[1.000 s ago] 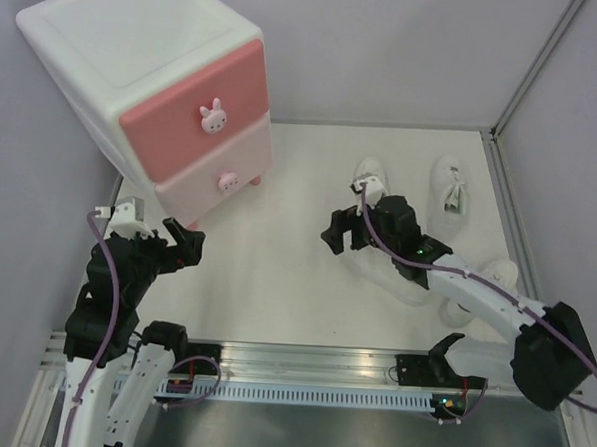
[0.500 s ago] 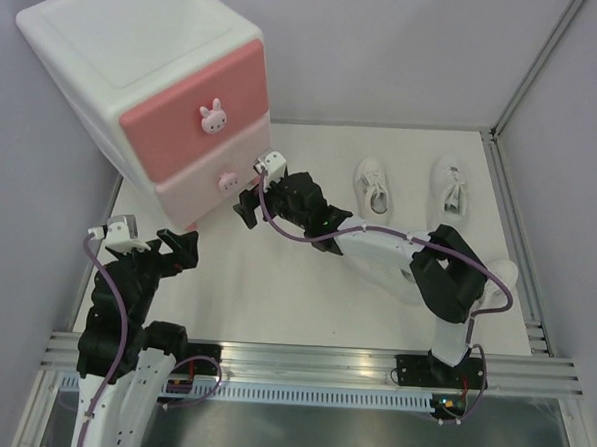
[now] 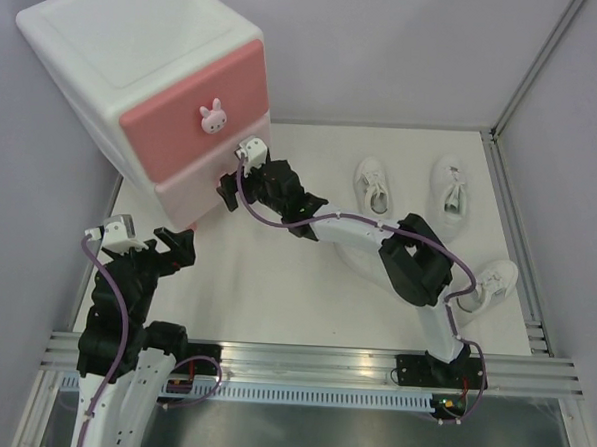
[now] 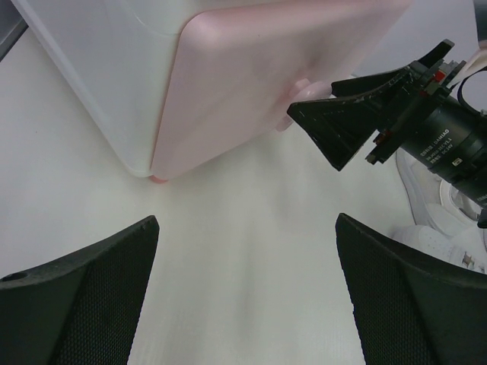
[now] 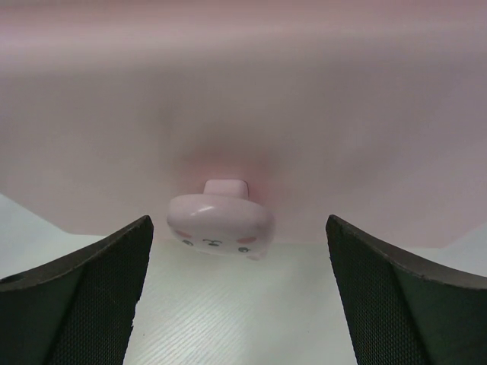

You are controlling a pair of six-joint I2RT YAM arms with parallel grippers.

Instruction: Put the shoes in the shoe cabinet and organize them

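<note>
**Top, left-wrist and right-wrist views.** 1 shoe cabinet [image 3: 137,65] was set at the far left of the table [image 3: 275,292]. Its 2 drawer fronts were turned toward the near right, and both drawers were shut. 2 bunny knobs were counted: the upper knob [image 3: 214,117] and the lower knob [image 5: 219,220].

4 white shoes were seen at the right of the table, well apart from the cabinet. The inner shoe [image 3: 373,184] and the outer shoe [image 3: 450,191] were laid side by side, their long axes running far to near. The 2 near shoes were laid slantwise and partly hidden by the right arm. Toe directions could not be told.

The right gripper [image 3: 226,192] was spread wide at the lower drawer front, with 1 finger on each side of the lower knob and not touching it. The left gripper [image 3: 182,245] was also spread wide and held nothing, near the cabinet's near corner.
</note>
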